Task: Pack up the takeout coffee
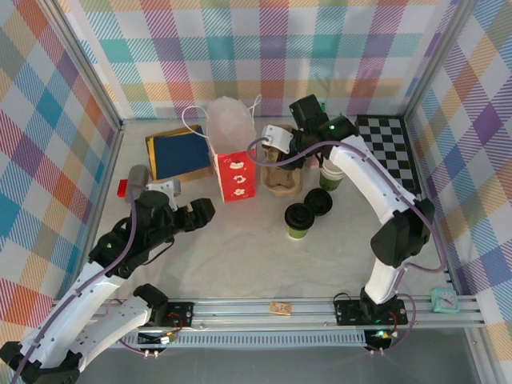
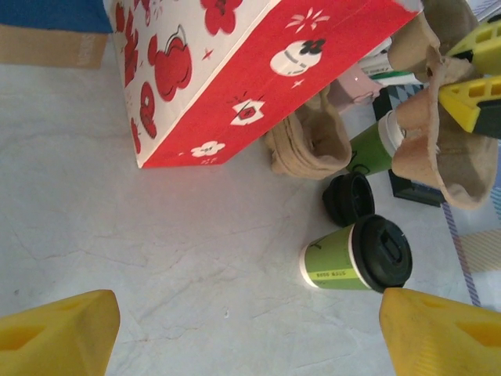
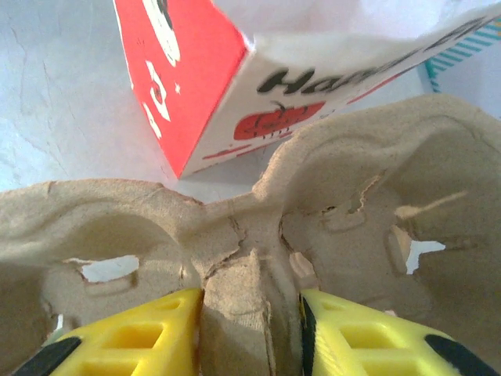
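Your takeout coffee (image 2: 344, 258) looked light and crushable, best held low around its green wall; your left gripper (image 2: 249, 333) stood open and empty, your right gripper (image 3: 250, 333) pinched the pulp carrier (image 3: 352, 196).

Right of the red-and-white paper bag (image 2: 235, 63), cropped at the top edge, a brown moulded-pulp cup carrier (image 2: 446, 149) half-hides a lidless green-and-cream paper cup (image 2: 366, 153); lettering on the black-lidded green paper cup (image 2: 356, 257) is unreadably small.

- The paper bag (image 3: 258, 70) carried black script lettering starting "Hap" on its white side; the rest could not be read.
- The takeout coffee (image 2: 356, 254) bore one line of small dark print, illegible.
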Motion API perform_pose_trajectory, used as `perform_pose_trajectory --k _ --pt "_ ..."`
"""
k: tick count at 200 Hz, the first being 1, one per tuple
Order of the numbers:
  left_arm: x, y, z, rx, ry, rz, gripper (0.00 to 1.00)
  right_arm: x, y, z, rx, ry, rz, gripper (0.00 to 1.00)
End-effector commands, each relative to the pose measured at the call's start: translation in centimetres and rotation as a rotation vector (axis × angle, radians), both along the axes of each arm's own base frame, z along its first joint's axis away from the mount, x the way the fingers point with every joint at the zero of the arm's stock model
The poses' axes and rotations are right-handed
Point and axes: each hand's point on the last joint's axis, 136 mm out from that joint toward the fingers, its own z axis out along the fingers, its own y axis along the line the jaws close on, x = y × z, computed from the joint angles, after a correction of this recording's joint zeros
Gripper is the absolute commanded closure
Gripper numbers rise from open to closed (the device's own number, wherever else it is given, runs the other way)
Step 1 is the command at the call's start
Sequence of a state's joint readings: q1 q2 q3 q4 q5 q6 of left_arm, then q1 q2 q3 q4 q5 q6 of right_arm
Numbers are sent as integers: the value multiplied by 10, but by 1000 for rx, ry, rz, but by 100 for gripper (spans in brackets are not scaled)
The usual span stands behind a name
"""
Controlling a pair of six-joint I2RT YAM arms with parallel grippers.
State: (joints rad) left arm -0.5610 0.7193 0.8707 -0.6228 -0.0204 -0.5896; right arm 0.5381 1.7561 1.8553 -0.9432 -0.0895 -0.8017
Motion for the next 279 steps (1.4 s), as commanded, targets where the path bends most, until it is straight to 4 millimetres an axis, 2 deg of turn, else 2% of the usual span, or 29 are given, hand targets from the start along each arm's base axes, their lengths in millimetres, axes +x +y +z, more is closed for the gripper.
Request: perform_pose_trajectory --k 1,30,64,86,112,154,171,193,207,244,279 --pt "13 -1 29 -4 -60 15 14 -13 -10 22 85 48 -185 64" --pt "38 -6 50 30 -49 56 14 -37 -13 40 151 35 -235 70" --pt "86 -7 63 62 21 129 14 -61 -24 64 244 -3 -278 68" --pt "123 0 62 121 47 190 15 -73 -34 74 275 0 -312 68" --pt "161 6 51 208 84 233 17 -88 -43 81 301 5 -331 69" --pt "199 10 32 315 140 252 20 -105 -51 81 322 -8 -335 70" --pt "205 8 27 313 157 244 27 -109 -55 81 319 -16 -340 70" --pt "206 10 22 331 170 253 49 -112 -57 82 320 -22 -342 71" --pt "205 12 22 339 170 255 57 -114 -56 83 321 -21 -339 71" --pt "198 12 23 355 182 229 84 -117 -53 84 314 -25 -338 73" --pt "182 15 35 362 178 204 98 -126 -53 93 321 -27 -331 73"
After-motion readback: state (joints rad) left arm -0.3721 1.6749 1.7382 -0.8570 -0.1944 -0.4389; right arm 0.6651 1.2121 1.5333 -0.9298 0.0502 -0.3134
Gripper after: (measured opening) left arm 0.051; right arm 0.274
